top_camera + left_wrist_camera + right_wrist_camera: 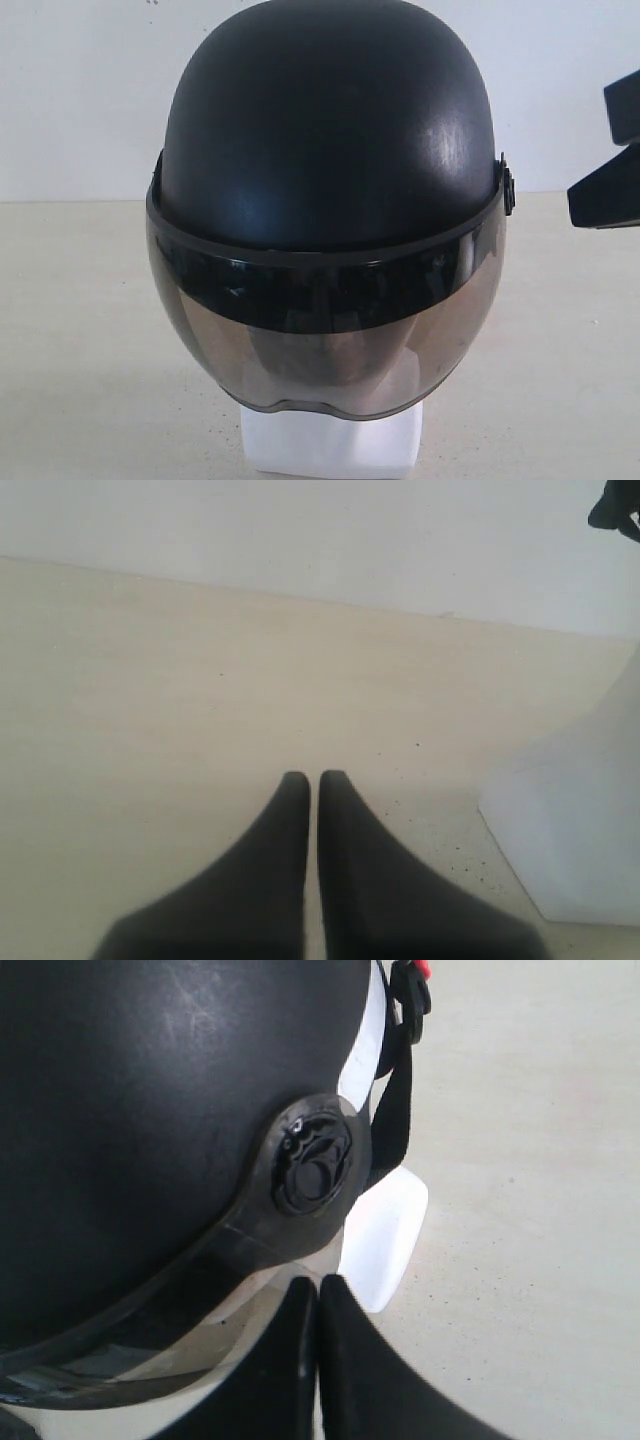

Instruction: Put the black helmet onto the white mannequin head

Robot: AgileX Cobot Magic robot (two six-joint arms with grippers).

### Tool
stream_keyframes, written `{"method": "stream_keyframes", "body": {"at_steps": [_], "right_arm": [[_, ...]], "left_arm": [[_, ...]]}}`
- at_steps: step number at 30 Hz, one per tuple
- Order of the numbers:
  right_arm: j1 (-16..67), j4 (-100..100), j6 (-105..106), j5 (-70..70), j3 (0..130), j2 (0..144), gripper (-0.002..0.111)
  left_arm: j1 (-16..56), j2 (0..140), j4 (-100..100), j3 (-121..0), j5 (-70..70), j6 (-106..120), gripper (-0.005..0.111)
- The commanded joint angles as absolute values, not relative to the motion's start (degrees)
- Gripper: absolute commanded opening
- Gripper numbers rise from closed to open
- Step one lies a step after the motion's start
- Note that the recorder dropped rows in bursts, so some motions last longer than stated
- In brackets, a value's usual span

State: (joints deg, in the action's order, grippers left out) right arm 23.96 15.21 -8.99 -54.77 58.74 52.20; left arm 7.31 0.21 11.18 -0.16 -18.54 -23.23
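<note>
Right wrist view: black helmet [130, 1090] just beside clenched, empty right hand [318, 1282].

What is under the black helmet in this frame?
The black helmet sits over the white mannequin head. Only its neck base shows below the tinted visor, plus white slivers beside the strap in the right wrist view. Crown and face are covered.
</note>
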Motion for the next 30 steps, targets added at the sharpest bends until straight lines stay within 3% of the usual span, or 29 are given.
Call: {"method": "stream_keyframes", "body": {"at_steps": [1,18,30], "right_arm": [[24.02,14.83,-8.47,-54.23,58.46,51.94,0.000],[24.02,14.83,-8.47,-54.23,58.46,51.94,0.000],[24.02,14.83,-8.44,-54.29,58.46,51.94,0.000]], "left_arm": [[7.03,0.00,11.62,0.00,-18.79,-21.71,0.004],[6.70,0.00,11.62,0.00,-18.79,-21.71,0.004],[-7.06,0.00,11.62,0.00,-18.79,-21.71,0.004]]}}
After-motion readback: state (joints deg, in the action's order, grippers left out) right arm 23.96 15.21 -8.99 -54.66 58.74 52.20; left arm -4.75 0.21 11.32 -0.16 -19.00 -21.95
